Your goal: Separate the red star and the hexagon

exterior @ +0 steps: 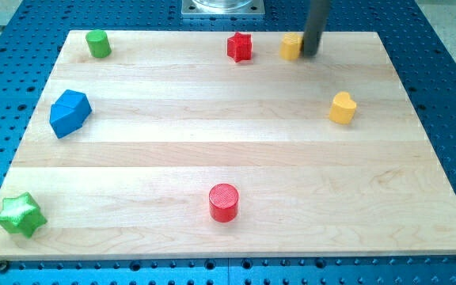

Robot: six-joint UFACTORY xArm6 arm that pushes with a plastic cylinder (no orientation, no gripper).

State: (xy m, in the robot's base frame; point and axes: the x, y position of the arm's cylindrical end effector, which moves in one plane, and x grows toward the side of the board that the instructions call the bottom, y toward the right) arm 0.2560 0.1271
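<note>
The red star sits near the view's top edge of the wooden board, a little right of centre. The yellow hexagon lies just to its right, with a gap between them. My tip is at the hexagon's right side, touching or nearly touching it. The rod rises out of the view's top.
A green cylinder is at the top left. A blue block lies at the left. A green star is at the bottom left. A red cylinder is at the bottom centre. A yellow heart-like block is at the right.
</note>
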